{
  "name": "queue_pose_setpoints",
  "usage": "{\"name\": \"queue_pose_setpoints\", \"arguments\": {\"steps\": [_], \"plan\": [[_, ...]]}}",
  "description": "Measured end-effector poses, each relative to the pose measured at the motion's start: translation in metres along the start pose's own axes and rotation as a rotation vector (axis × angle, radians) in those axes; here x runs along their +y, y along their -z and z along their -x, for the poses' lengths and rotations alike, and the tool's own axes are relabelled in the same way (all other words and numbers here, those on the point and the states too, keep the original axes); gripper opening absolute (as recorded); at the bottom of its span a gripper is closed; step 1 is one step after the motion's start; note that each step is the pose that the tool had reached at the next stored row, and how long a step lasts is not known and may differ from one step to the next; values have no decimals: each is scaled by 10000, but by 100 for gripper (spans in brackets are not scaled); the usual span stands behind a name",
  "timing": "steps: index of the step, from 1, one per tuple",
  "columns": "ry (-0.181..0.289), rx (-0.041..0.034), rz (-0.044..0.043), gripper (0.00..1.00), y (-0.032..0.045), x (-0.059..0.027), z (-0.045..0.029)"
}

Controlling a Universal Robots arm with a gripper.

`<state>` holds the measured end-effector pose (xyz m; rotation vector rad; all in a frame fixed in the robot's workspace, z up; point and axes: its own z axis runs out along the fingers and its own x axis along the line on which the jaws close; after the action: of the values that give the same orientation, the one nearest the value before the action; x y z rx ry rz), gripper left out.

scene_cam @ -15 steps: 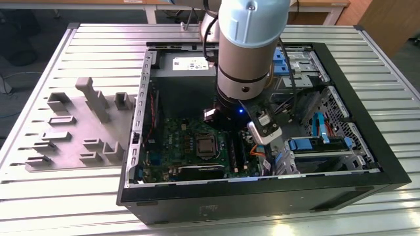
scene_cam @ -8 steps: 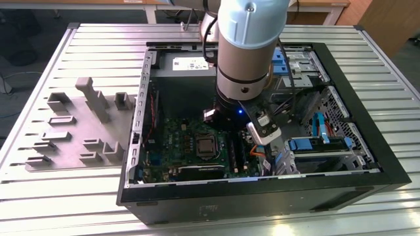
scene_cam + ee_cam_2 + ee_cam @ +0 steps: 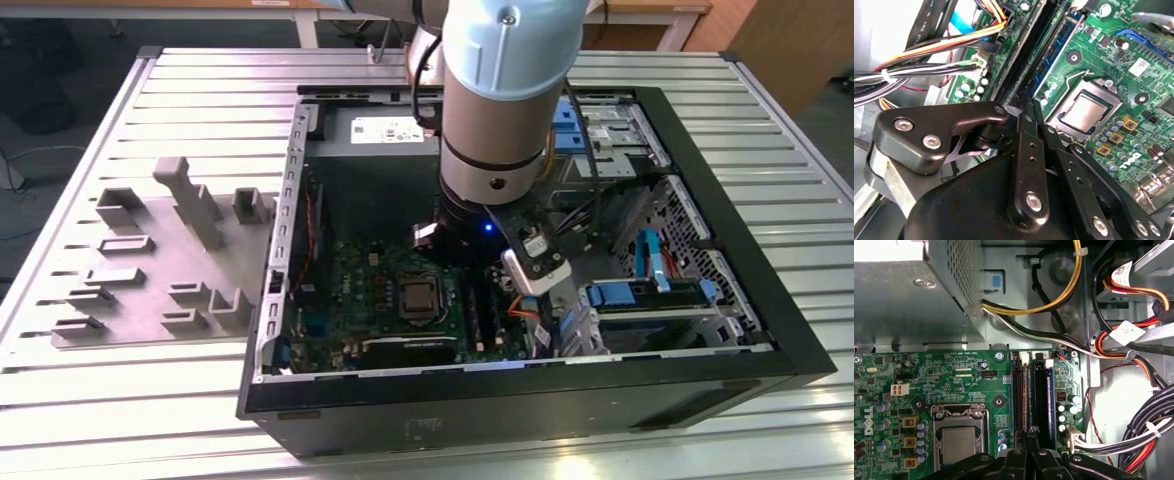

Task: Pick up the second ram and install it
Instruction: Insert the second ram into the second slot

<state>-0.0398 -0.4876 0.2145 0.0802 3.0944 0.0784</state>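
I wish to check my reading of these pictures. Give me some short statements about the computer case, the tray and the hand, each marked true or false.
1. The pale grey robot arm reaches down into the open black computer case. True.
2. The grey moulded tray lies inside the case. False: it lies on the slatted metal table, at the exterior view's left of the case.
3. The square processor socket holds a bare silver chip. True.
4. The hand is over the power supply. False: it is at the long black memory slots of the green motherboard.

Glossy black gripper (image 3: 1026, 120) links, probably metal, over a matt green motherboard (image 3: 969, 385) beside perforated grey sheet-metal power supply (image 3: 914, 295)
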Motion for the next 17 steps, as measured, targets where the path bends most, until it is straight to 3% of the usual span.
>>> {"name": "queue_pose_setpoints", "arguments": {"steps": [3,4,7,15,17], "plan": [[0,-4,14,12,-7,0,0],[0,-3,10,18,-5,1,0],[-1,0,2,18,26,2,1],[0,-1,2,18,376,20,16],[0,0,1,18,403,22,18]]}}
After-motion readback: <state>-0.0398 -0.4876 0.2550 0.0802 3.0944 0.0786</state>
